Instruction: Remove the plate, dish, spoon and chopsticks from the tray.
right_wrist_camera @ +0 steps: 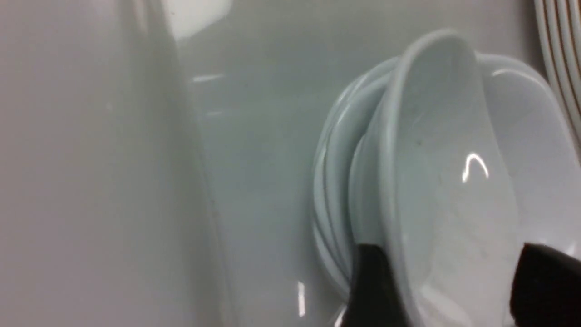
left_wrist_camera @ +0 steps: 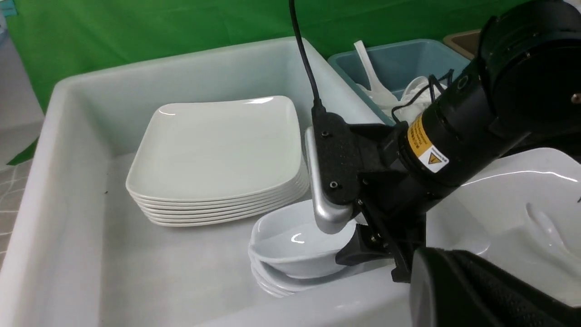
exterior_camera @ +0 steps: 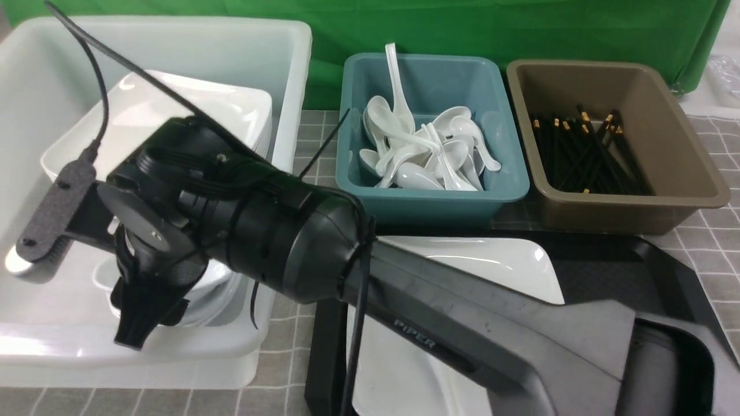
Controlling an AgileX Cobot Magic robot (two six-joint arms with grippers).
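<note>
Dish (right_wrist_camera: 445, 172) shown tilted on the stack of small dishes (left_wrist_camera: 272, 279) inside the white bin (left_wrist_camera: 63, 190), clear of the tray (exterior_camera: 665, 271). The right gripper (right_wrist_camera: 451, 254) is seen with its jaws parted either side of it, apparently to let it nest. The plate (exterior_camera: 497, 260) is seen on the tray.

A table (exterior_camera: 714, 242) covered with a grey checked cloth is seen. A teal bin (exterior_camera: 428, 202) is set on it toward the far side. Left of the teal bin, a large white bin (exterior_camera: 173, 26) is placed, and just right of the teal bin stands a brown bin (exterior_camera: 624, 214). In front of the teal bin, close to it, the black tray (exterior_camera: 607, 266) is laid.
</note>
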